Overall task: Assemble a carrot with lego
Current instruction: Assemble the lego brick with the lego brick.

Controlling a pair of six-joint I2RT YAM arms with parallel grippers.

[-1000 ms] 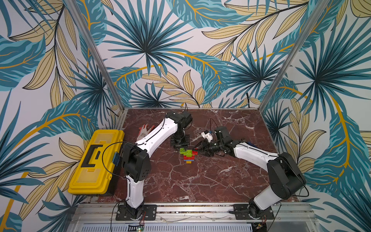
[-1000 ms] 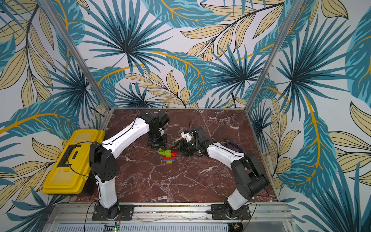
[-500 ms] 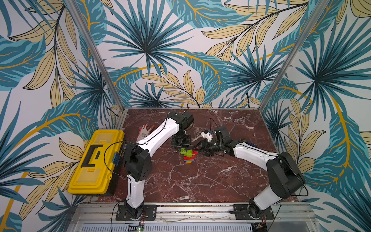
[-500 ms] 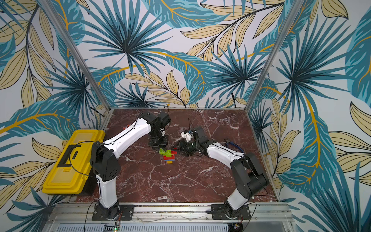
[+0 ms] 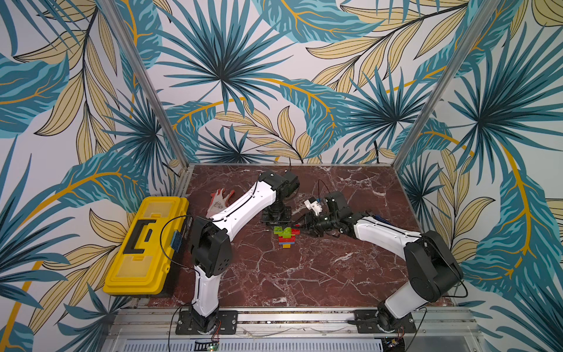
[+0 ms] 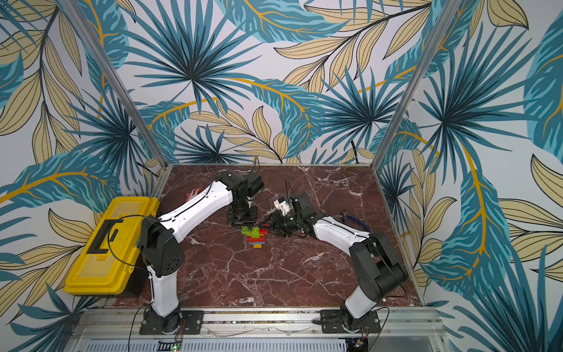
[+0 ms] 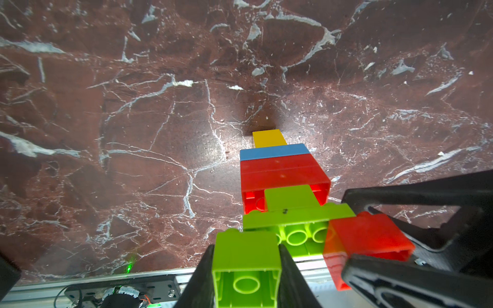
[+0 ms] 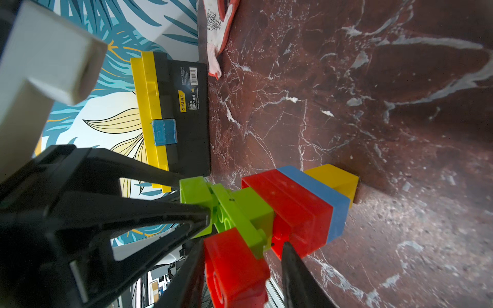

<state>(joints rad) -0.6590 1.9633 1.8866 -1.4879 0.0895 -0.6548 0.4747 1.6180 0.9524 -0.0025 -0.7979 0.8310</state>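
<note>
The studded plastic carrot (image 5: 286, 237) (image 6: 256, 236) rests on the veined marble table (image 5: 304, 274), at centre in both top views. The left gripper (image 7: 246, 248) clamps its green end brick (image 7: 246, 258); the right gripper (image 8: 242, 242) flanks the small red piece (image 8: 234, 266), grip unclear. The yellow toolbox (image 5: 143, 243), left, is closed.

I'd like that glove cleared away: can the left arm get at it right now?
Probably not yet. The left gripper is shut on the green end brick of the carrot, so it must let go first. The glove lies uncovered, close by.
</note>
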